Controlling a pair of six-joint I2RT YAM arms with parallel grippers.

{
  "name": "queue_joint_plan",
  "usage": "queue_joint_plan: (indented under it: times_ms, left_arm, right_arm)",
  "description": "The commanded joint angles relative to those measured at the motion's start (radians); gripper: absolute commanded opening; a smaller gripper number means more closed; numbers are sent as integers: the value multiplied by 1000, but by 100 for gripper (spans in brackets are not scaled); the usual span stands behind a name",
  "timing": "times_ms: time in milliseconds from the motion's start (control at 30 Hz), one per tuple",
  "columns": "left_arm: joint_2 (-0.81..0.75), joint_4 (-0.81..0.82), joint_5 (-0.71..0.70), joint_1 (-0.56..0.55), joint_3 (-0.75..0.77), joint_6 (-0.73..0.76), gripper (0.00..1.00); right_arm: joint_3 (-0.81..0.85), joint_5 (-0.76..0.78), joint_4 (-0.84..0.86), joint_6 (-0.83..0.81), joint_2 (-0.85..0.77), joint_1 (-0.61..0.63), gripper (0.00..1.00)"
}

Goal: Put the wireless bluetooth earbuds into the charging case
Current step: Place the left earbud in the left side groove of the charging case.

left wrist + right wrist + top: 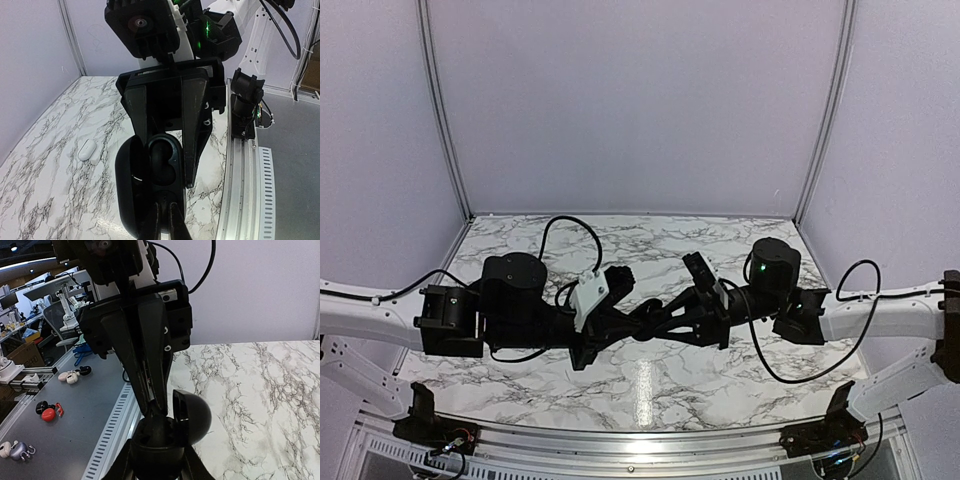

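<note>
The left gripper (155, 409) has its two fingers pressed together almost to a point, the tips reaching into the mouth of the open case (129, 185); whether an earbud sits between them cannot be made out. The right gripper (166, 162) comes at it from the opposite side, with its fingers partly open and clamped on either flank of the case's lower half, so this gripper carries the case. The lid (195, 415), a glossy black dome, stands swung back on its hinge beside the left fingertips. Inside the lower half there are rounded dark hollows, too dark to read. The two arms meet over the middle of the marble table (55, 165), with the case held above it. A small white rounded object (87, 150) lies on the marble, well apart from the case. A slotted metal rail (245, 190) runs along the near edge.
</note>
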Motion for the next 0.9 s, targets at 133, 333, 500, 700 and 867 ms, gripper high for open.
queue_joint_plan:
  times_ms: [133,333,500,700,867]
  left_arm:
    - [44,-54,3,-6,52,-25,5]
    - [-10,-83,-32,-6,57,-24,21]
    - [-61,-105,-41,-6,52,-17,25]
    - [-154,-105,-36,-6,21,-13,28]
    - [-235,-90,-109,-4,-42,-37,50]
  right_arm:
    - [31,-10,82,17,-15,9,0]
    - [21,-12,73,19,-20,9,0]
    - [9,-5,75,19,-12,10,0]
    - [9,2,64,14,2,10,0]
    - [13,-10,78,25,15,10,0]
